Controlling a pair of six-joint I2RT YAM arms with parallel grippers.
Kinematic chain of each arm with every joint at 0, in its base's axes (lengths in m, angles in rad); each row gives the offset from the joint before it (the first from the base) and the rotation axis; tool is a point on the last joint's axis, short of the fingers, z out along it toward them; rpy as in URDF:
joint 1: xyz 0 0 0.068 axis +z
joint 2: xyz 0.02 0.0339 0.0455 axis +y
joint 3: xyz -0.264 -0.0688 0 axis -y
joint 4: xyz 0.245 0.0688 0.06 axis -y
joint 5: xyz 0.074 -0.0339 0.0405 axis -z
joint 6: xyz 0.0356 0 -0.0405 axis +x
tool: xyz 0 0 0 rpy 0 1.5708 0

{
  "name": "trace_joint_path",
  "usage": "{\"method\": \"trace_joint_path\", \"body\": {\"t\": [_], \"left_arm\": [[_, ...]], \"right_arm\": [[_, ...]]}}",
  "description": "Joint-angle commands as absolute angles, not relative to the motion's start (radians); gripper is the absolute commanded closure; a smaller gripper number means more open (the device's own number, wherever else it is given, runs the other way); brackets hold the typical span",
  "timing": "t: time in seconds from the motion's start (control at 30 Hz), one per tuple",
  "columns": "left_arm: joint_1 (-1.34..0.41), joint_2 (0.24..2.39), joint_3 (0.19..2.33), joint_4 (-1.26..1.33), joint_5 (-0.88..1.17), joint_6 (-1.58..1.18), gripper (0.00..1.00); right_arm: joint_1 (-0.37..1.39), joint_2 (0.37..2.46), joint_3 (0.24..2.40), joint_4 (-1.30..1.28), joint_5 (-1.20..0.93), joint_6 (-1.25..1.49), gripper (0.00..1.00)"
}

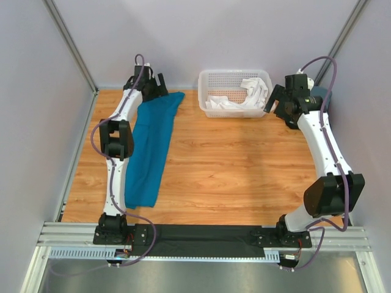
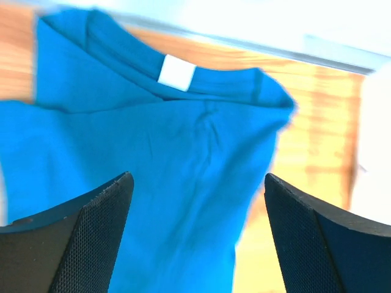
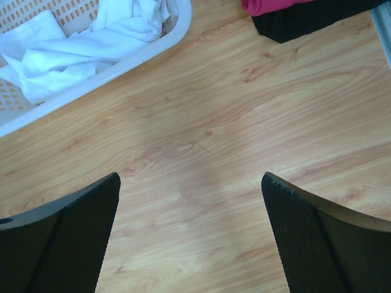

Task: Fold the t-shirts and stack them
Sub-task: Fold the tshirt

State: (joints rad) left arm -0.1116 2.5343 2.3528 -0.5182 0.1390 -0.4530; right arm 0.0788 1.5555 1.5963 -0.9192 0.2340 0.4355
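The left gripper (image 2: 198,183) is hovering wide open over the blue shirt (image 2: 122,122), having just let it go.

teal t-shirt (image 1: 149,146) flat, white t-shirt (image 1: 245,97) in basket (image 1: 232,74)

My left arm (image 1: 113,180) and right arm (image 1: 324,137) are white tubes jointed by chunky black housings, with a purple-grey cable (image 1: 93,139) looping along each. The fingers (image 2: 91,244) of my left gripper (image 2: 197,178) and right gripper (image 3: 190,175) are matte black wedges, their inner faces covered in fine mesh-textured padding.
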Motion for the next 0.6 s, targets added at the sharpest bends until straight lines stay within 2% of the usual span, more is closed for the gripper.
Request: {"method": "trace_joint_path", "body": {"t": [0.0, 0.17, 0.3, 0.5, 0.57], "left_arm": [[-0.117, 2.246, 2.304, -0.409, 0.123, -0.282, 0.06], [-0.132, 2.027, 2.114, -0.517, 0.061, -0.164, 0.06], [-0.138, 1.884, 1.828, -0.616, 0.055, -0.184, 0.06], [-0.179, 1.679, 1.394, -0.549, 0.057, -0.252, 0.07], [-0.205, 1.654, 1.338, -0.557, 0.020, -0.250, 0.07]], "right_arm": [[0.075, 1.456, 1.574, -0.896, 0.187, 0.428, 0.00], [0.075, 1.378, 1.505, -0.867, 0.161, 0.440, 0.00], [0.075, 1.324, 1.430, -0.841, 0.124, 0.454, 0.00], [0.075, 1.292, 1.359, -0.824, 0.078, 0.472, 0.00], [0.075, 1.287, 1.338, -0.822, 0.074, 0.471, 0.00]]}}
